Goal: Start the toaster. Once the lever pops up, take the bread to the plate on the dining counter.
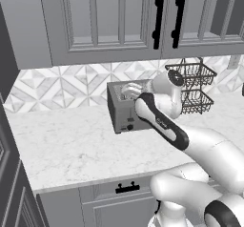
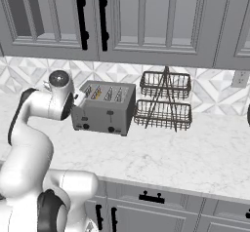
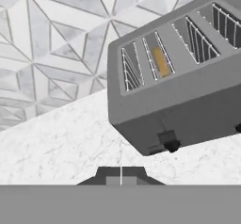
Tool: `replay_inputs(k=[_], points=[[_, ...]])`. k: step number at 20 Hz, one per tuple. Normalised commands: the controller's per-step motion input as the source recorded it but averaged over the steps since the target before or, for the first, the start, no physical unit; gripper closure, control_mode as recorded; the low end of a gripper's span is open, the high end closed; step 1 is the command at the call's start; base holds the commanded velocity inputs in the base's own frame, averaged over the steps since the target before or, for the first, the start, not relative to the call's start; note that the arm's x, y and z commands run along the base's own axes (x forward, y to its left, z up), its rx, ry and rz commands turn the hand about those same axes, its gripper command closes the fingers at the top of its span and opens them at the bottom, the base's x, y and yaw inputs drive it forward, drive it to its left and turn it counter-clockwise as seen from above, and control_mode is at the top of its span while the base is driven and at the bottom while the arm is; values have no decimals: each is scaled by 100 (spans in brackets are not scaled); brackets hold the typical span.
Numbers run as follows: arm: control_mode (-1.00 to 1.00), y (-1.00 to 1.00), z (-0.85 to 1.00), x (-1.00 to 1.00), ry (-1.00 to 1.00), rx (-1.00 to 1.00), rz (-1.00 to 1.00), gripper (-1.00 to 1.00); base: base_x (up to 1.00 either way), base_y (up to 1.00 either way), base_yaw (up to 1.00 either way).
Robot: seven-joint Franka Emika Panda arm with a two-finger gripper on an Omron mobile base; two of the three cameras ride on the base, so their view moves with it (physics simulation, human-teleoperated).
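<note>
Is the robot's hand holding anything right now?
No. The gripper is shut with nothing between its tips, just short of the toaster; the bread sits in a slot.

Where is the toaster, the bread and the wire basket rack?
toaster (image 2: 102, 114): right base view, its grey front.
bread (image 3: 161, 61): hand view, golden top edge down in a slot.
rack (image 2: 163, 113): right base view, lower basket's rim.

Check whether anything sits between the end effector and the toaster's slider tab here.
Nothing visible does. In the hand view, bare marble worktop lies between the end effector and the toaster, whose dark slider tab faces it unobstructed.
</note>
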Motion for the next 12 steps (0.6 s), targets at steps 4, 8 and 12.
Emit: replay_inputs(k=[4,8,12], points=[[-100,-6,91,-52,28,0,0,100,0,0,0],[-100,-29,43,-66,10,-10,0,100,0,0,0],[-100,-25,9,-25,1,-26,0,100,0,0,0]])
